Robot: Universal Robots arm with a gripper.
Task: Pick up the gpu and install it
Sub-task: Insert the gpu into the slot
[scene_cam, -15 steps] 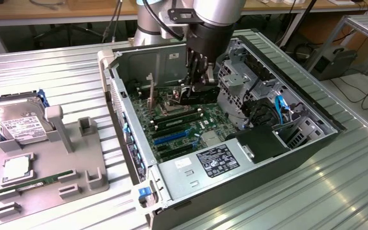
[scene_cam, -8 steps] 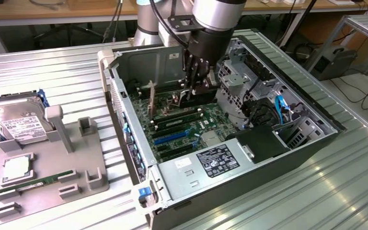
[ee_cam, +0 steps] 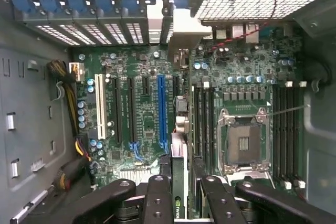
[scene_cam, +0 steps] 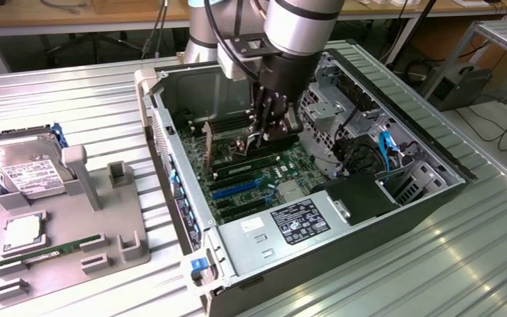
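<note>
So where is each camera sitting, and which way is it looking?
Exterior view: outside and above, looking down into the open computer case; the arm and gripper reach into it.
Wrist view: on the wrist, facing the circuit board inside; the gripper's fingers show, holding the card edge-on.
Shared: both see the gripper and the circuit board.

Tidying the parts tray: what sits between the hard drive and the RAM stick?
A square silvery chip, seen in the exterior view.
</note>
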